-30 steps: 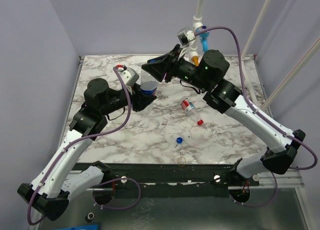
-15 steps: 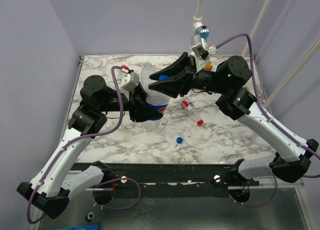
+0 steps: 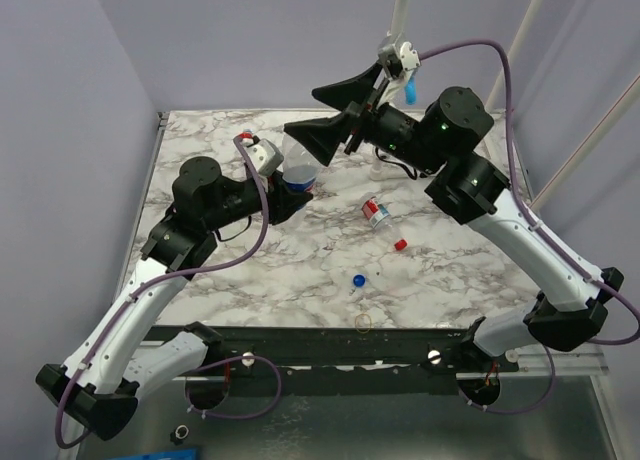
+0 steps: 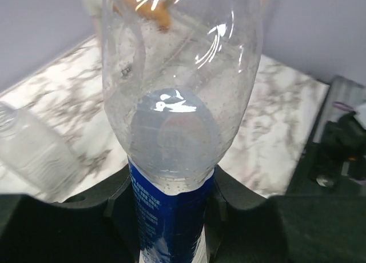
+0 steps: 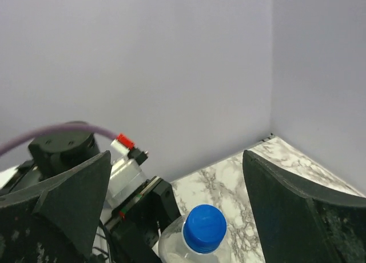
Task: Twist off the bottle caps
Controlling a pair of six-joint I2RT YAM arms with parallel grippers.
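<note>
**Blue-labelled bottle: upright, capped, released by the right jaws**

Holding blue-labelled bottle (image 3: 298, 177) over the far left part of the marble table (image 3: 300, 270). Clamping it in the left gripper (image 4: 170, 197), fingers pressing the label band from both sides. Keeping the long axis close to vertical, base end down at the jaws, neck pointing up. Carrying blue cap (image 5: 205, 227) on that neck.

Hovering the right gripper (image 5: 177, 160) above the cap, jaws spread fully wide, gripping nothing, clear of the cap.

Sharing the table with:
- red-labelled bottle (image 3: 376, 214), lying on its side right of centre
- red cap (image 3: 400, 245), on its near end
- loose blue cap (image 3: 359, 280), nearer again
- yellowish ring (image 3: 363, 323), by the near edge

Differing from half a second earlier:
- right jaws, then closed about the cap, now standing wide and raised
- bottle now sitting farther back and to the left
- cap remaining on the neck
</note>
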